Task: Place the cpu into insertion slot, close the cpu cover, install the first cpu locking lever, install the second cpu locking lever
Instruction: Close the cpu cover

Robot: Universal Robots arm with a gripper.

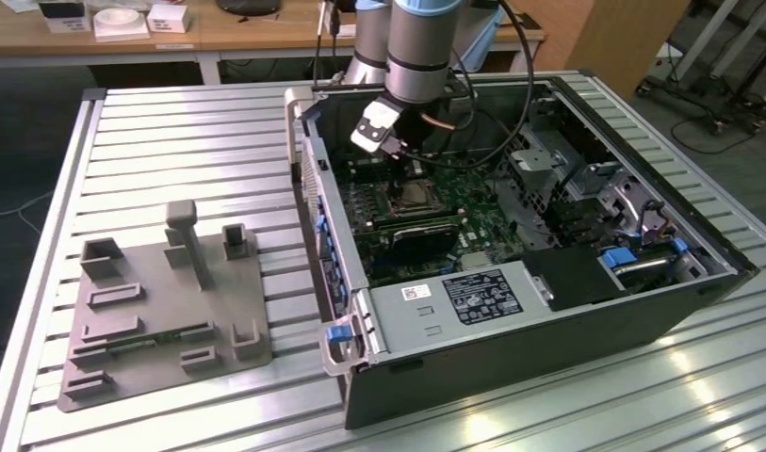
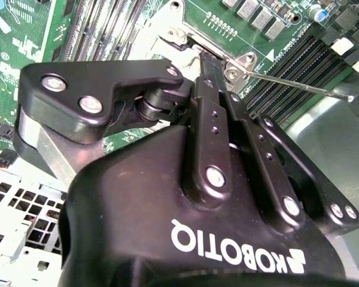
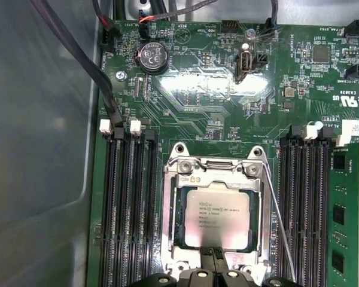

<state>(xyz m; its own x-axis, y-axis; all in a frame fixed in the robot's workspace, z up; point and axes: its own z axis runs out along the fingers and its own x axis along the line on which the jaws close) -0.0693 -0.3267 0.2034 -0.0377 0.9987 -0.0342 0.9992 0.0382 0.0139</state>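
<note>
Two dark fingertips [image 3: 206,260] of the gripper [image 3: 212,258] reach the edge of the insertion slot [image 3: 252,153] in the first wrist view. They are drawn together with barely a line between them, and we make out nothing pinched there. Whether they press on the metal or hang just above it we cannot tell.

We find the cpu [image 3: 214,214] lying flat inside the slot, silvery top up. The cpu cover [image 3: 218,177] is folded down over it, so the chip shows through the cover's square cut-out. One thin wire lever [image 3: 277,209] runs beside the slot and slants away from it, its long end standing clear of the rim. In the second wrist view we see the same lever [image 2: 299,81] sticking out from a corner of the slot across the neighbouring memory slots [image 2: 293,60].

Banks of long memory slots [image 3: 128,209] flank the insertion slot on two opposite sides, all on the green motherboard [image 3: 197,101]. A round coin battery [image 3: 152,57] sits well apart from the slot on the same board.

In the exterior view we see the arm reaching down into the open computer case [image 1: 533,353], directly above the slot. A grey fixture tray [image 1: 169,320] lies far from the slot, outside the case toward the exterior view's left, on the ribbed metal table [image 1: 182,141].
</note>
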